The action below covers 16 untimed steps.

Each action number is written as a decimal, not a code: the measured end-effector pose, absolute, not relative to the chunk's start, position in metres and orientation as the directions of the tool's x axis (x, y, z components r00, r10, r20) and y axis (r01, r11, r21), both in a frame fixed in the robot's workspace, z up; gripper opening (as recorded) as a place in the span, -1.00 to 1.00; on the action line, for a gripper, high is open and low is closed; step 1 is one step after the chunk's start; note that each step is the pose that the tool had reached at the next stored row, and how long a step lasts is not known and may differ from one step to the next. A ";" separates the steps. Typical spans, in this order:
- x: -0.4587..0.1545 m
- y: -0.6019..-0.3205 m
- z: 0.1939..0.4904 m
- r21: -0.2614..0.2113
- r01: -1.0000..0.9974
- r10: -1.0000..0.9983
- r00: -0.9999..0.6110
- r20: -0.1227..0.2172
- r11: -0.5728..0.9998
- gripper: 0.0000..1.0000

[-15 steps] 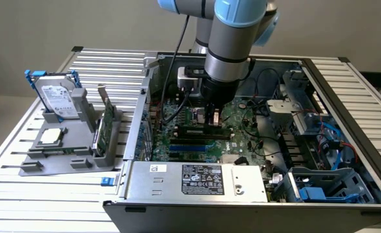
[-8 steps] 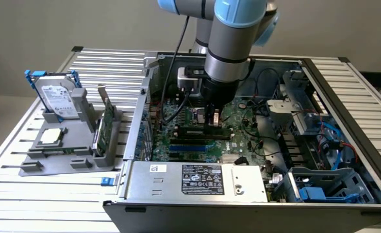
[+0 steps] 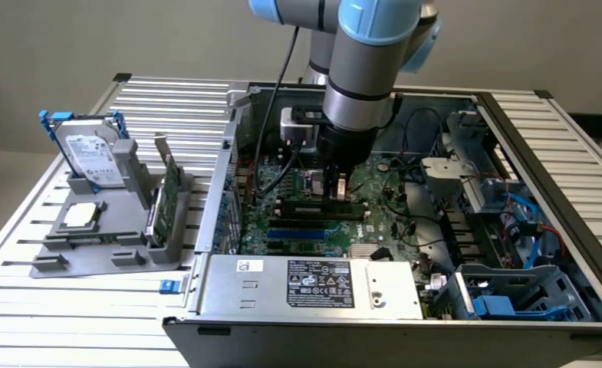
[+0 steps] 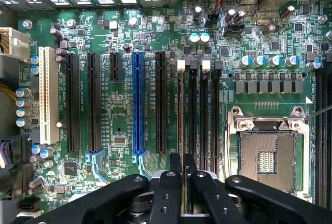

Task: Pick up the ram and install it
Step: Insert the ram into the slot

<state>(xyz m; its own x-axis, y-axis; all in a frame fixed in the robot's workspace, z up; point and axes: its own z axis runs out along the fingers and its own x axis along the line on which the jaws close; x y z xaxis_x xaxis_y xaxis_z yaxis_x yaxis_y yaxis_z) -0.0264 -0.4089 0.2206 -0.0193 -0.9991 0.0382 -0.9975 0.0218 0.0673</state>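
My gripper (image 4: 182, 168) is down inside the open computer case (image 3: 229, 153), over the motherboard's memory slots (image 4: 202, 110). Its two black fingers (image 4: 168, 193) stand almost together, shut on the ram (image 4: 180, 110). In the wrist view the ram is edge-on, a thin strip running along the memory slot nearest the black expansion slots. In the exterior view my gripper (image 3: 337, 188) comes straight down onto the ram (image 3: 306, 205), a dark bar lying along the slots. Whether the ram is fully seated in the slot I cannot tell.
A bare processor socket (image 4: 267, 156) lies beside the memory slots, with a blue expansion slot (image 4: 138, 102) on the other side. The power supply (image 3: 311, 280) walls the case's near side. At the exterior view's left, a grey holder (image 3: 106, 245) carries a hard drive (image 3: 91, 157) and a green card (image 3: 162, 201).
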 end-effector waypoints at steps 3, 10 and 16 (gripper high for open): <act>-0.026 -0.409 0.221 0.067 -0.997 -0.999 -0.019 0.039 0.022 -0.69; -0.026 -0.409 0.227 0.070 -0.997 -0.999 -0.019 0.039 0.022 -0.20; -0.026 -0.409 0.246 0.076 -0.997 -0.999 -0.019 0.039 0.022 -0.20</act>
<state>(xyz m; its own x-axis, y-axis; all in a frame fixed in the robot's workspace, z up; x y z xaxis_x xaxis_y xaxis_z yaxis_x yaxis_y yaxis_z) -0.0265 -0.4089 0.2463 -0.0190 -0.9991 0.0391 -0.9969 0.0220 0.0761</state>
